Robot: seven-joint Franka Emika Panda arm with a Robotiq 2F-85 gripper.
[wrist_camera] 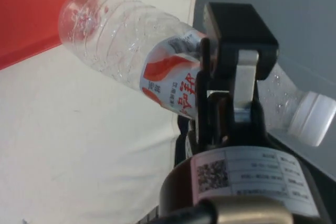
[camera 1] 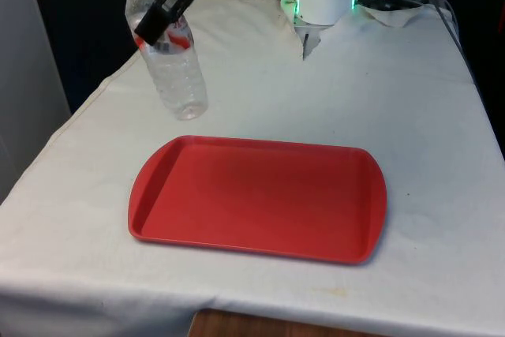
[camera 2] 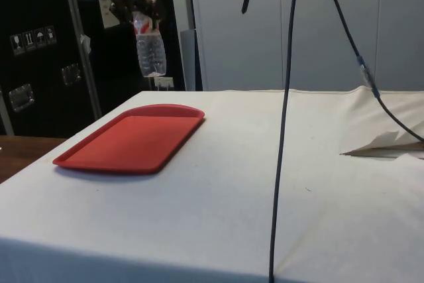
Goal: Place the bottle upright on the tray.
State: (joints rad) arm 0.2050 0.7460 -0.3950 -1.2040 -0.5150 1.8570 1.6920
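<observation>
While the claw (camera 1: 160, 15) gripped the clear bottle (camera 1: 167, 49) at its label, the bottle hung in the air beyond the red tray's (camera 1: 256, 199) far-left corner.
Held high on a slightly tilted body, it risked tipping on release or landing on the bench (camera 1: 410, 100) short of the tray.

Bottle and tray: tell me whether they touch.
Apart. In the side view the bottle, held in the gripper, hangs well above the red tray, with open background between them.
</observation>
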